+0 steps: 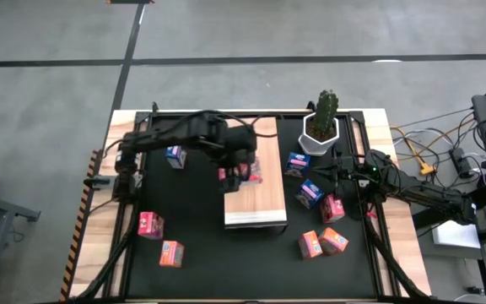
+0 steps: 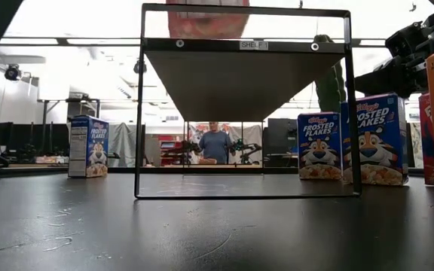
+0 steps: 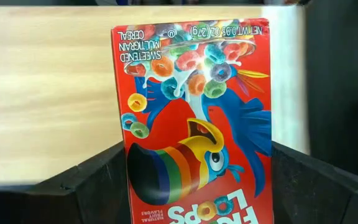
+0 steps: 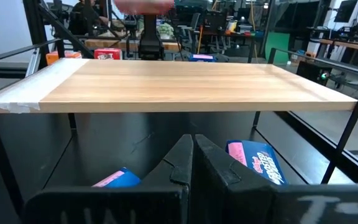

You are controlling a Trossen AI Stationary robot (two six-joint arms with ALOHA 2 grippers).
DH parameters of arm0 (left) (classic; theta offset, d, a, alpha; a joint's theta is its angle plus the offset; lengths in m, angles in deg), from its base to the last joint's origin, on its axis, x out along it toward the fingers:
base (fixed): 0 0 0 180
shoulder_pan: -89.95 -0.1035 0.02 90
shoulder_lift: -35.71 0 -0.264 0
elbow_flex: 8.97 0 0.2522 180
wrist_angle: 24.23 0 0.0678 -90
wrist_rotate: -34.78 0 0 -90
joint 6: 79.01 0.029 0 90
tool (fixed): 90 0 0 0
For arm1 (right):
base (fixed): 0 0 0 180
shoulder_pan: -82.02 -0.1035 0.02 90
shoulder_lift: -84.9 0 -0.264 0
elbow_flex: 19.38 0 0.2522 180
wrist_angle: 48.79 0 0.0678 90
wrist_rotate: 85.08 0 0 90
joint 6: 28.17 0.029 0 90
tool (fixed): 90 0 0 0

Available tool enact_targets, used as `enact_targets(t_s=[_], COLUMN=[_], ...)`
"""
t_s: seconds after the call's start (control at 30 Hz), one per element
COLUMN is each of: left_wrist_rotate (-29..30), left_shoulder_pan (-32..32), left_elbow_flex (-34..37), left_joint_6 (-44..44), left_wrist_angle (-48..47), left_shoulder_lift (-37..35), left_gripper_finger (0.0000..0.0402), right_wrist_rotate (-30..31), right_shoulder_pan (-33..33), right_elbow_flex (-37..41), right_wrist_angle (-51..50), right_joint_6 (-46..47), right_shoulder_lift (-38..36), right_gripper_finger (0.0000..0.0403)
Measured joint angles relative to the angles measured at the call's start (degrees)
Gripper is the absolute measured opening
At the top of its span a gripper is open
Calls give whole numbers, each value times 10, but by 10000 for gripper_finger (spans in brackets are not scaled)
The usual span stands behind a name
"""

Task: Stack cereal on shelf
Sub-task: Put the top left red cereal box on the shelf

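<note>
Froot Loops box [image 3: 197, 118], red, gripped in left claw [image 1: 241, 173] over the shelf [image 1: 264, 198], above its middle. Right claw [image 4: 193, 163] pinched shut, holding nothing, low beside the shelf on the cactus [image 1: 323, 118] side. Blue cereal boxes [image 4: 257, 162] stand on the table beside the shelf.

Froot Loops on red box [image 3: 197, 124], Frosted Flakes on blue boxes [image 2: 371, 139]

Red box [image 3: 197, 118] cut off below; left gripper's contact seemingly hidden.
</note>
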Motion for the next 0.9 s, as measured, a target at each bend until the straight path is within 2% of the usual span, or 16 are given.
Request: enact_targets(t_s=[0.33,0.9], left_wrist_rotate=[38,39], left_shoulder_pan=[-19,-20], left_elbow_flex=[42,44], left_joint_6=[5,32], left_wrist_angle=[-7,25], left_shoulder_lift=[38,57], left_gripper_finger=[338,369], right_wrist_rotate=[0,-3], right_shoulder_pan=[0,0], right_elbow_flex=[0,-16], right_wrist_angle=[0,5], right_joint_6=[21,66], right_shoulder_lift=[0,0], right_gripper_finger=[9,9])
